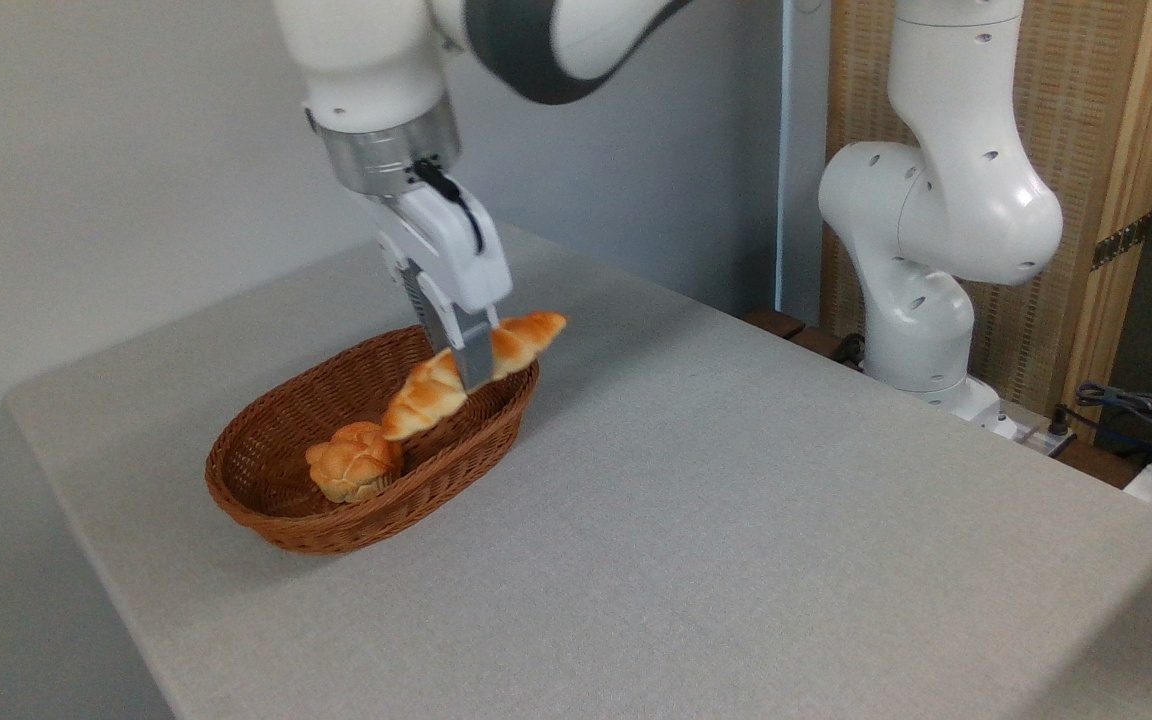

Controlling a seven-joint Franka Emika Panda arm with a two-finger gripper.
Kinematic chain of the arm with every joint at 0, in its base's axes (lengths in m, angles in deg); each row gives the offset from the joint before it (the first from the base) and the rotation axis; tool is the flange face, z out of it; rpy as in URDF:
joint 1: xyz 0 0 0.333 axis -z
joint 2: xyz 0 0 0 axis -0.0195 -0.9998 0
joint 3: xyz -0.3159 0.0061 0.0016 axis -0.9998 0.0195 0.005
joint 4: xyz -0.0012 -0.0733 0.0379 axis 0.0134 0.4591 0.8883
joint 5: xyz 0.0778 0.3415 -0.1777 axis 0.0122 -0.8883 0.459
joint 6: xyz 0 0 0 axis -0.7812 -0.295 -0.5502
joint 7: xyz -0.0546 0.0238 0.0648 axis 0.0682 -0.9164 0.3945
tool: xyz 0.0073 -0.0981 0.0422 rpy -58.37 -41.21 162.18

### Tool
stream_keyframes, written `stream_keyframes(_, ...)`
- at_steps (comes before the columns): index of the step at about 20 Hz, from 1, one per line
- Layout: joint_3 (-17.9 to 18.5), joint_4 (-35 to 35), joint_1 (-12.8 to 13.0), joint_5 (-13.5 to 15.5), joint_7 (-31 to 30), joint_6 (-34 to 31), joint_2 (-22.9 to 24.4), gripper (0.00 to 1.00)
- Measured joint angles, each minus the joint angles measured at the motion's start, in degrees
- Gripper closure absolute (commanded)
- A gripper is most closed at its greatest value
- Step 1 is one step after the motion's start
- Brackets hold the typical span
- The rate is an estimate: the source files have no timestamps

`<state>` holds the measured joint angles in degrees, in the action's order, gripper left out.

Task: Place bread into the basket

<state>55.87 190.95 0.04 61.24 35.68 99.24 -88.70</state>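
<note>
Gray table (736, 520) holds the basket (281, 535) on the left; over it, the gripper (471, 372) is letting go of the bread (436, 390) near a bun (351, 460).

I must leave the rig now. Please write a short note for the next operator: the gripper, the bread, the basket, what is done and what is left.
Gripper: opening, letting go of the bread near its middle.
Bread: tilted over the basket, lower end near the small bun, upper end sticking out past the far rim.
Bun: already lying in the basket.
Done: bread picked up and brought to the basket.
Left: finish opening the gripper, pull the arm away.
</note>
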Motion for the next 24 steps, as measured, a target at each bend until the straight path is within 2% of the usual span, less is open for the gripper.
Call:
stream_keyframes(1,-2.3,0.0,0.1,0.0,-3.2,0.0,-0.7,0.27)
stream_keyframes(2,-4.3,0.0,0.3,0.0,-5.9,0.2,-1.4,0.09)
stream_keyframes(3,-6.1,0.0,0.4,0.0,-8.3,0.8,-2.2,0.00)
stream_keyframes(8,-11.2,0.0,0.8,0.0,-17.5,6.0,-5.7,0.00)
stream_keyframes(20,-11.4,-0.6,0.4,0.0,-18.0,6.9,-6.1,0.00)
stream_keyframes(21,-11.3,-0.8,0.4,-0.5,-18.0,6.9,-5.9,0.00)
stream_keyframes(22,-11.3,-1.3,0.4,-2.3,-18.0,7.0,-5.7,0.00)
stream_keyframes(24,-11.1,-3.3,0.0,-9.3,-17.3,7.0,-4.3,0.00)
